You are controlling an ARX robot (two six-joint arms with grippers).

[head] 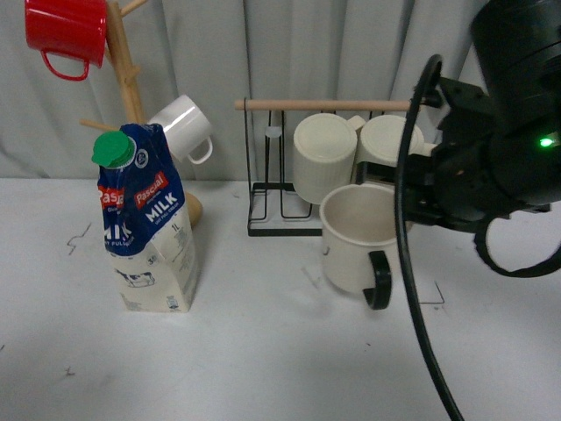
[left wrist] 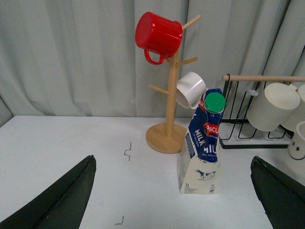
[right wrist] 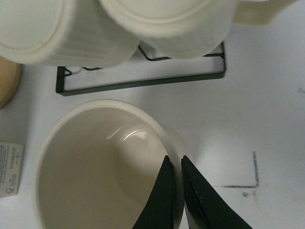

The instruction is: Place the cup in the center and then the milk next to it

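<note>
Reaches in from the right side of the front view with the right arm (head: 504, 153), its bulky black wrist housing raised above the table, a green light (head: 546, 141) lit on it and a black cable (head: 408, 228) curving down in front. Pinches the rim of the cup (right wrist: 90, 157) with the right gripper (right wrist: 175, 164), one black finger (right wrist: 161, 198) inside the wall and the other outside, jaws almost together. Holds the left gripper (left wrist: 172, 162) spread wide above the table, its two dark fingers (left wrist: 66, 198) well apart, tips pointing forward, gripping nothing.
</note>
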